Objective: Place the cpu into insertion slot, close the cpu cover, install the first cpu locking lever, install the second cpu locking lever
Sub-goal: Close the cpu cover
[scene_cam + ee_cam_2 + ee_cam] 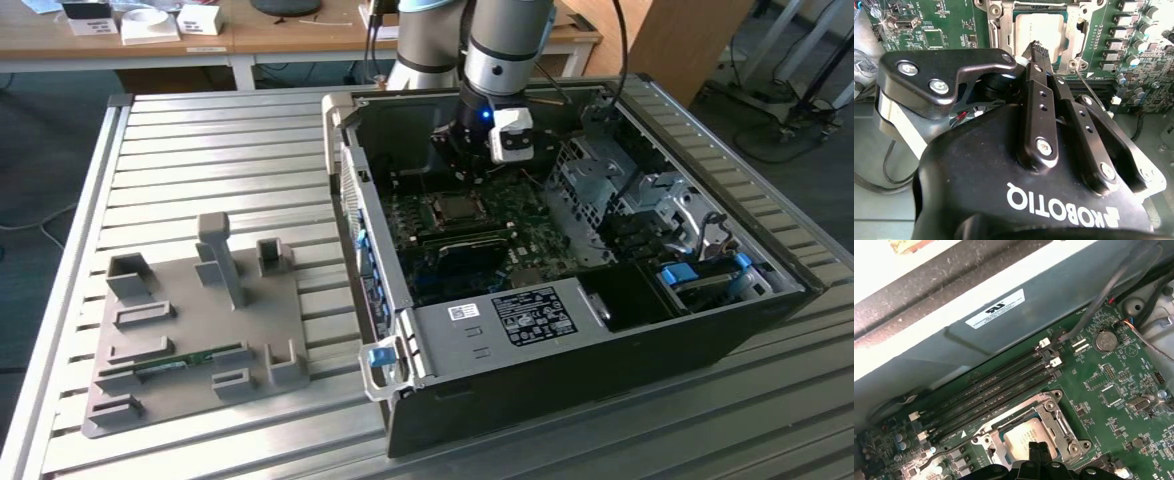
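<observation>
Second wrist view — one cpu (1050,27).

From where I stand, the arm (514,40) is cut off by the upper edge of the exterior view. The insertion slot (454,210) sits deep in the computer case (561,340), and it is too small there to tell if the cpu lies inside. In the second wrist view the big black body of the gripper (1036,49) stands in front. It hides the near part of the cpu (1046,27) and of the cpu cover (1073,35). In the first wrist view the gripper (1036,450) is cut by the picture's edge, and its fingertips (1031,449) cover one side of the cpu (1021,435). Whether they really touch the cpu, I cannot tell.
</observation>
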Robot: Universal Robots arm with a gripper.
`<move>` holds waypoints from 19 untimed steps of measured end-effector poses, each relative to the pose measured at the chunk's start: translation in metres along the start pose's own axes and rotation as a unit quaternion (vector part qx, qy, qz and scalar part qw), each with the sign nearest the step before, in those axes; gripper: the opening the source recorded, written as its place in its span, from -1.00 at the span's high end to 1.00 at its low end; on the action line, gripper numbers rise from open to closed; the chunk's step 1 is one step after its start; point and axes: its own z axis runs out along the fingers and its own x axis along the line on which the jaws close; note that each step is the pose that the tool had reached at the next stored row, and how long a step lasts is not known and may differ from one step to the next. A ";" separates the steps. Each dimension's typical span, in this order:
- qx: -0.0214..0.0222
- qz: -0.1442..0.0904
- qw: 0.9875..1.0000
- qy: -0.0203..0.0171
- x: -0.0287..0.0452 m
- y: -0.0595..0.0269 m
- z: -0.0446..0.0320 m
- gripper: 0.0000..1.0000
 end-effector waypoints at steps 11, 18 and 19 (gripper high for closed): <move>0.001 -0.082 0.997 0.003 0.0001 -0.0001 0.0004 0.79; 0.001 -0.118 0.993 0.005 0.0001 -0.0001 0.0004 0.79; 0.001 -0.118 0.993 0.005 0.0001 -0.0001 0.0004 0.79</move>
